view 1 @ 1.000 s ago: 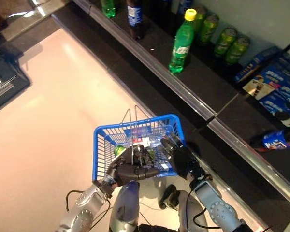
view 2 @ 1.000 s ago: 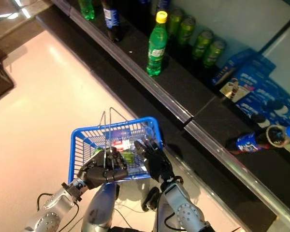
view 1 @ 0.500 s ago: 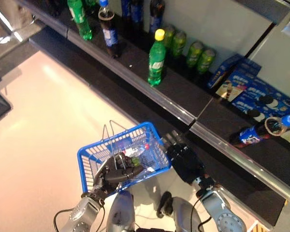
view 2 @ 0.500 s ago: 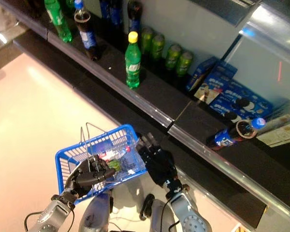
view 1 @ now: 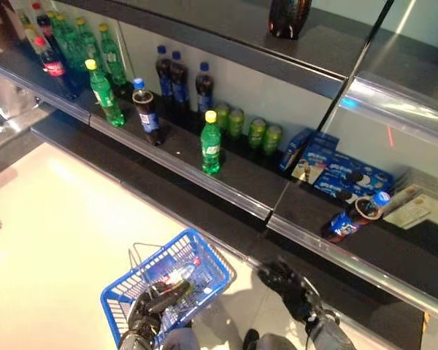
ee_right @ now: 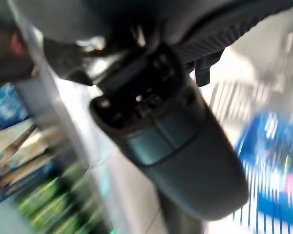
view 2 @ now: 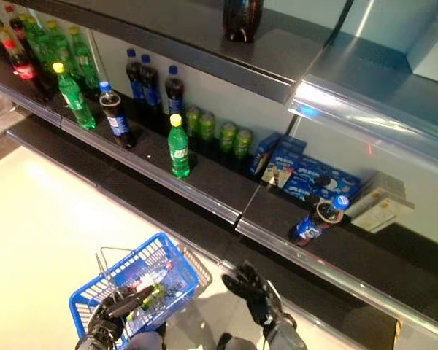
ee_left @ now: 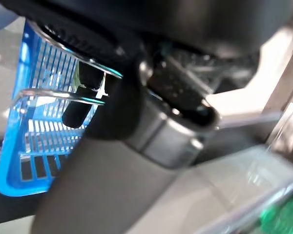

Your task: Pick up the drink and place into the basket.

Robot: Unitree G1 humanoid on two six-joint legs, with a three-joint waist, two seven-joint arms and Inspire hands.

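Right hand [view 1: 286, 284] now clear of the basket [view 1: 212, 267], fingers spread; left hand [view 1: 150, 309] clenched round its handle [ee_left: 63, 93].

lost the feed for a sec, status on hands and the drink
Left hand shut on basket handle. Right hand open, empty, beside blue basket. Bottles in basket. Nothing in the way.

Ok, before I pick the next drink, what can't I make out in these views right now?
- Basket contents: too small in the eye views, mesh and left hand cover them.
- Right hand: wrist view blurred, its own bulk hides the fingers.
- Dark bottle on the upper shelf: cut off by the edge.
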